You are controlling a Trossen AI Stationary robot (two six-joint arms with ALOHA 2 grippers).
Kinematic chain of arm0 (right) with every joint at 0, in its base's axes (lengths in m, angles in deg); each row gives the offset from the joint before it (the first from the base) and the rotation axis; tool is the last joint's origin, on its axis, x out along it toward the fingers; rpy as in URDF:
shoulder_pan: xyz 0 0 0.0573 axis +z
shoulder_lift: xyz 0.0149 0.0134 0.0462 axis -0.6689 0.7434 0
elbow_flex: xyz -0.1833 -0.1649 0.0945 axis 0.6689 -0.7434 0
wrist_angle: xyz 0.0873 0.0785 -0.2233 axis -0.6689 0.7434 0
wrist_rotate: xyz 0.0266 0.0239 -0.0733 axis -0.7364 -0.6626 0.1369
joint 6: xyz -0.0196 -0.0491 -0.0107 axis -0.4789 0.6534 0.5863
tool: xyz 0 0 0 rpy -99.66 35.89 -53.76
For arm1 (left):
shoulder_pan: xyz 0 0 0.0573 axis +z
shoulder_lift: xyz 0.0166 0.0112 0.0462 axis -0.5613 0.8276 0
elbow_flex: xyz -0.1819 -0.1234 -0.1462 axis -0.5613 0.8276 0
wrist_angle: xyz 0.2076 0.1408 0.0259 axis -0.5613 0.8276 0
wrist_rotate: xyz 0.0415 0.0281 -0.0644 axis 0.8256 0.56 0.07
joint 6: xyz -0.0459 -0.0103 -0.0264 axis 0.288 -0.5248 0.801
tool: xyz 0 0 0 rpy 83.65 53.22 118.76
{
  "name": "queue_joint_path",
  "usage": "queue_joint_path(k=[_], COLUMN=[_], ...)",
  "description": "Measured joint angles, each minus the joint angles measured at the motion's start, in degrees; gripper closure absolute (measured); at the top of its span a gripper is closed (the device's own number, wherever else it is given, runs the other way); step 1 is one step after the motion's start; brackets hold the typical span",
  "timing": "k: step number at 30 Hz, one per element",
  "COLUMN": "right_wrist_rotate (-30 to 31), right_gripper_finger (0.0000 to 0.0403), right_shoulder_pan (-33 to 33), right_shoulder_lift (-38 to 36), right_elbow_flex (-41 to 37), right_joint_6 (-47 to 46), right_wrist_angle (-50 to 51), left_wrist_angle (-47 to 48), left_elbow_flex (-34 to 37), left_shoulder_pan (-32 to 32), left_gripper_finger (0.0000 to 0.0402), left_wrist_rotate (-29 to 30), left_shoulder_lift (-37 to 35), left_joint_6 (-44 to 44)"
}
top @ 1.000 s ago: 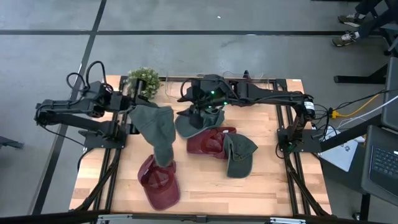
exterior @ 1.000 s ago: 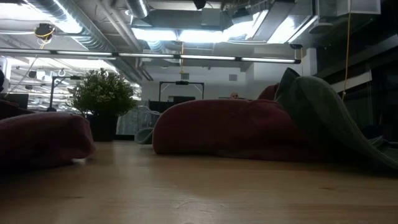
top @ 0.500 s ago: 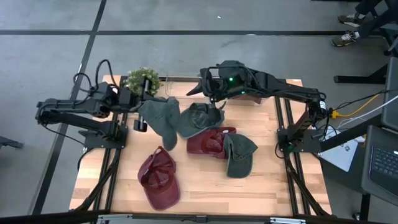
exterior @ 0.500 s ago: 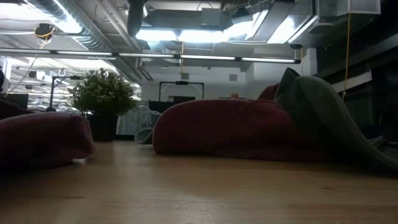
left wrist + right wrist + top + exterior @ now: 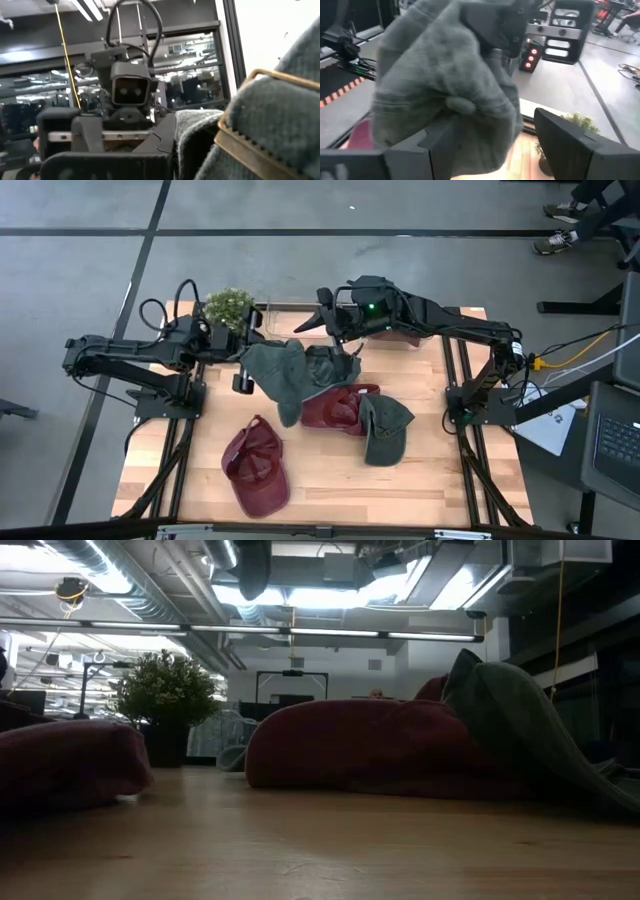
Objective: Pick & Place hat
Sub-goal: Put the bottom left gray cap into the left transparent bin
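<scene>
High view: maroon caps (image 5: 256, 469) on table.

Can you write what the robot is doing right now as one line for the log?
left gripper: shut on green hat, lifted | right gripper: open, at same green hat | stage: carrying

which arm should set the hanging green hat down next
Right, after taking it from the left. The left gripper is shut on the green hat, dangling above the table. The right gripper is open, holding nothing.

Both arms: black jointed links, looped black cables. Right arm (image 5: 440, 320) shows a lit green indicator; yellow cable at its base.
</scene>
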Motion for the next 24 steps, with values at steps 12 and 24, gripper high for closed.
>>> queue_joint_path(k=[12, 24], right_wrist_rotate=[-6.37, -6.02], right_gripper_finger=[0.0189, 0.0373], right_shoulder_pan=[0.84, 0.06], right_shoulder_lift=[0.0, -0.8], right_elbow_flex=[0.0, 0.02], right_joint_6=[-4.21, -1.89], right_wrist_angle=[-5.12, 1.98], left_wrist_angle=[0.63, 4.79], left_elbow_flex=[0.0, 0.04], left_shoulder_pan=[1.18, 1.62], left_gripper_finger=[0.0398, 0.0398], left_wrist_rotate=[1.44, 0.45], left_shoulder_lift=[-0.04, -0.72], left_joint_6=[-1.4, -0.81])
